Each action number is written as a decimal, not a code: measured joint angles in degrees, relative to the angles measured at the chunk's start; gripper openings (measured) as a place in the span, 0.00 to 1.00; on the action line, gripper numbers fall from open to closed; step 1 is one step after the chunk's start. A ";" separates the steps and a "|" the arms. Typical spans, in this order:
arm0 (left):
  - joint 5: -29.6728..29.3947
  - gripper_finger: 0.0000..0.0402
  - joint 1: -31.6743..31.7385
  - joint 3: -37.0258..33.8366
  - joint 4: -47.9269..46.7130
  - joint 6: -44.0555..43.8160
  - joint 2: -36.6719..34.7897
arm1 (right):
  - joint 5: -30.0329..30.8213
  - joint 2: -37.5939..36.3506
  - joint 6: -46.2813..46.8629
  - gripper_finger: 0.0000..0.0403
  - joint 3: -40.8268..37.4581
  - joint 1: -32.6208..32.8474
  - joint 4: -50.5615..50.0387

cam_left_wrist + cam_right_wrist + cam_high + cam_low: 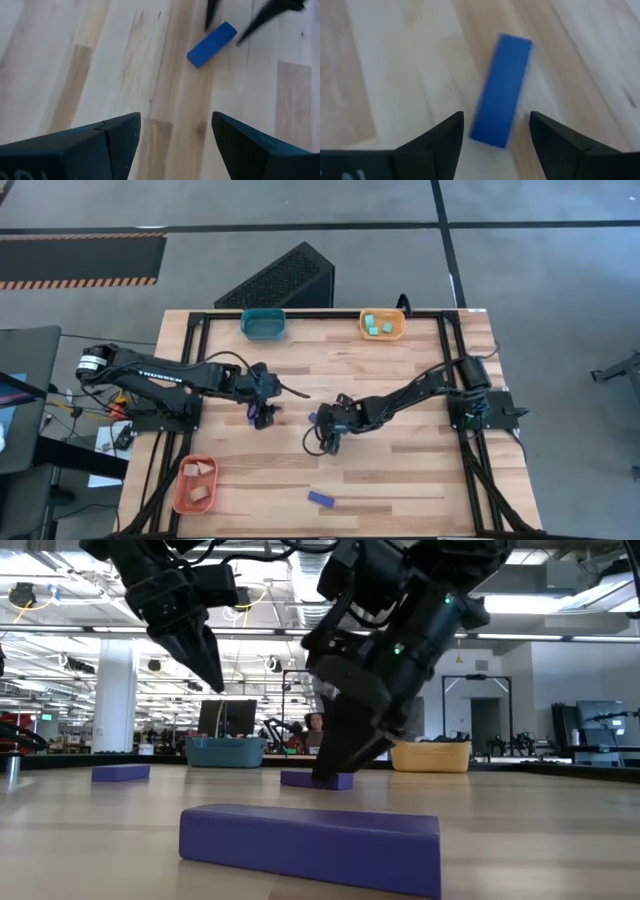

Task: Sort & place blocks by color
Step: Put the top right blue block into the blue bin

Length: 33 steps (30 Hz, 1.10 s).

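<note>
Three dark blue bars lie flat on the table. One bar (502,90) has its near end between the fingers of my open right gripper (496,125), which points down at it (317,780) mid-table; a gap shows on each side. My left gripper (265,418) is open, holds nothing and hovers above the table (212,680), left of the right one. A second bar (249,414) lies just beside it. The third bar (320,499) lies near the table's near edge. Cyan chunks (377,326) sit in the yellow tray, tan pieces (197,482) in the orange tray.
The teal tray (263,323) and the yellow tray (398,330) stand at the far edge, and the orange tray (180,498) at the near left corner. A black frame (200,320) runs around the tabletop. Bare wood stretches between the arms and the far trays.
</note>
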 joint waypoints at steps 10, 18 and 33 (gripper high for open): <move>-4.00 0.58 0.09 0.02 1.13 7.69 0.02 | -0.94 1.37 3.17 0.34 0.27 -0.35 -1.48; -7.48 0.60 1.30 0.04 10.52 -1.99 0.07 | -1.46 -6.44 2.90 0.20 -0.10 -1.66 -3.54; 1.28 0.79 8.14 0.04 28.06 4.15 0.07 | 6.72 -22.82 -9.16 0.22 0.04 -4.84 -4.63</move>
